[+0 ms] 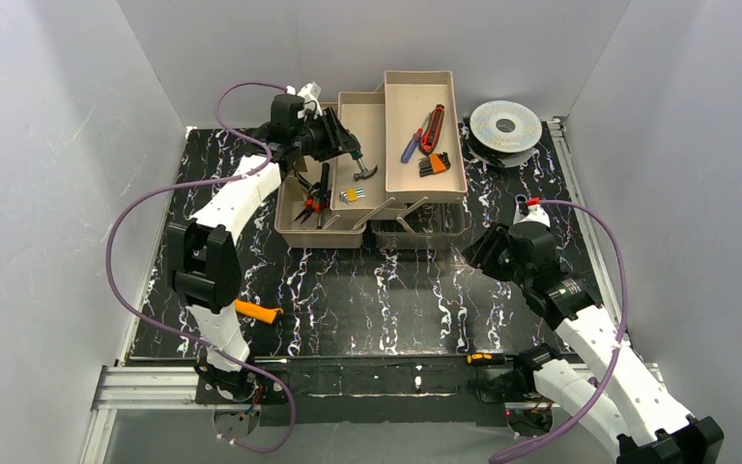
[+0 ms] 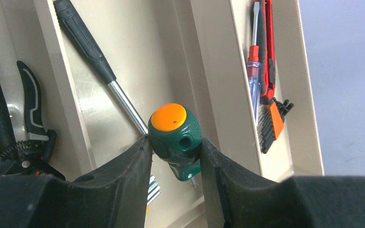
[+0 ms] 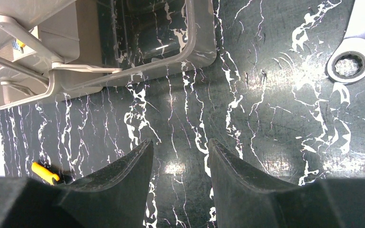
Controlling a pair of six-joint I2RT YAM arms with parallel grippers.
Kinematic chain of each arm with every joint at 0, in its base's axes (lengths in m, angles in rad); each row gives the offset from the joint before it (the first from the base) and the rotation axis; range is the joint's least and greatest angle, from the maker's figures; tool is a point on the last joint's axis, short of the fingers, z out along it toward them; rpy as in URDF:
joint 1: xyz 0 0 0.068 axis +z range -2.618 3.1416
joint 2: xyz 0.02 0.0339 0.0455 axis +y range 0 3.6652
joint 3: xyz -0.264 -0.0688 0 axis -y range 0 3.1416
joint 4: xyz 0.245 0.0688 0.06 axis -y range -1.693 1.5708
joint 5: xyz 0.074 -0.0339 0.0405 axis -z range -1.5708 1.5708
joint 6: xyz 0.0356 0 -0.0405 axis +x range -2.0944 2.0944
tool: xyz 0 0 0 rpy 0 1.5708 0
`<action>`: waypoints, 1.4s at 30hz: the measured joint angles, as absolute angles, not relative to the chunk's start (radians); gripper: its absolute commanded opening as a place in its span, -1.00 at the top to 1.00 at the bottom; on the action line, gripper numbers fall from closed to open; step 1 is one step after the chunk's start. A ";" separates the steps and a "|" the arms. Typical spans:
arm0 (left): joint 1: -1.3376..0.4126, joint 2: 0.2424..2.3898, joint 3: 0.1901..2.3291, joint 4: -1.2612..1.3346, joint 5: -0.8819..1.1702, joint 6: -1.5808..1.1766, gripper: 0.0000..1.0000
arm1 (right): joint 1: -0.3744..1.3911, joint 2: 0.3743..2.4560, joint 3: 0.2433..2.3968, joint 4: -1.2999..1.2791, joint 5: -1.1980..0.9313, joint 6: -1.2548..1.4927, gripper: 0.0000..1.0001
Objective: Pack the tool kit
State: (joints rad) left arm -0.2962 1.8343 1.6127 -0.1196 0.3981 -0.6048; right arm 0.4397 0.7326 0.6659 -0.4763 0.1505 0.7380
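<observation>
Nearest, at 7 o'clock on the mat (image 1: 348, 300), an orange-handled tool (image 1: 257, 311) lies unpacked. At 4 o'clock the right gripper (image 3: 179, 142) hangs empty, fingers apart, with a wrench (image 3: 349, 59) at its 2 o'clock. Farther off, at 12, the toolbox (image 1: 324, 238) stands unfolded. There the left gripper (image 2: 175, 142) is clamped on a green screwdriver (image 2: 170, 118) above the middle tray (image 2: 147, 47), beside the hammer (image 2: 83, 42). The step looks like stowing it, though whether its tip touches the tray floor is hidden. Next: release it right away.
</observation>
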 measured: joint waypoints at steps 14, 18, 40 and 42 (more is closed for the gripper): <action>-0.343 1.842 1.695 -0.278 0.267 -0.474 -0.96 | 0.439 0.731 0.666 -0.476 0.150 0.733 -0.07; -0.343 1.743 1.687 -0.391 0.126 -0.446 -0.97 | 0.439 0.730 0.666 -0.476 0.149 0.733 -0.07; -0.291 1.043 1.029 -1.176 -0.472 -1.100 -0.96 | 0.439 0.706 0.664 -0.471 0.104 0.733 -0.06; -0.291 1.034 0.962 -1.179 -0.456 -1.153 -0.94 | 0.439 0.704 0.664 -0.471 0.102 0.733 -0.06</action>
